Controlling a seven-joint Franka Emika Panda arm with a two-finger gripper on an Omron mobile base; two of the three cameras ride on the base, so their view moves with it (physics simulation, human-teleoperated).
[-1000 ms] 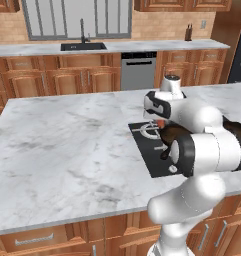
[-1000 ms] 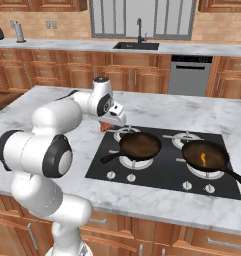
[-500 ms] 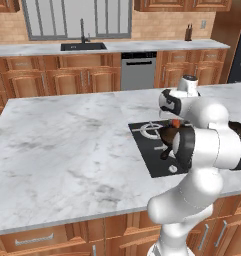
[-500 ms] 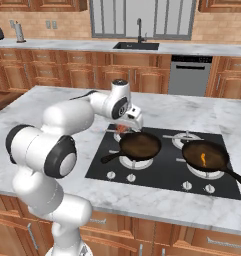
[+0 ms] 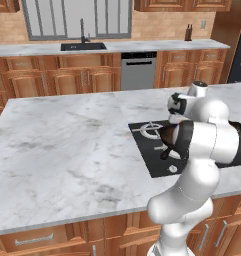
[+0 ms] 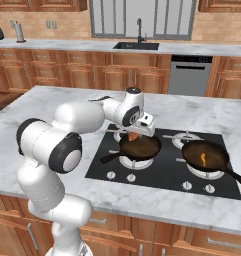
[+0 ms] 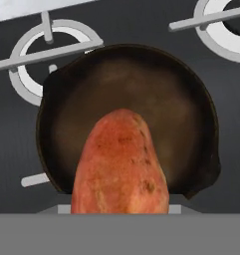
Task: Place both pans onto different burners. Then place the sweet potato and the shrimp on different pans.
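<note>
- Cooktop (image 6: 157, 172): both pans seated on separate front burners, as half a second ago.
- Right pan (image 6: 204, 155): shrimp (image 6: 202, 159) already inside.
- Left pan (image 6: 140, 147): empty, now directly beneath gripper (image 6: 133, 136), which has swung in from the counter side.
- Sweet potato (image 7: 120, 167): clamped between jaws, hanging above left pan; release pending.

sweet potato (image 7: 120, 164) above left pan (image 6: 140, 147), shrimp (image 6: 203, 159) in right pan (image 6: 206, 155)

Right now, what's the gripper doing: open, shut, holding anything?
Gripper: closed on the sweet potato, held above the empty pan on the stove.
</note>
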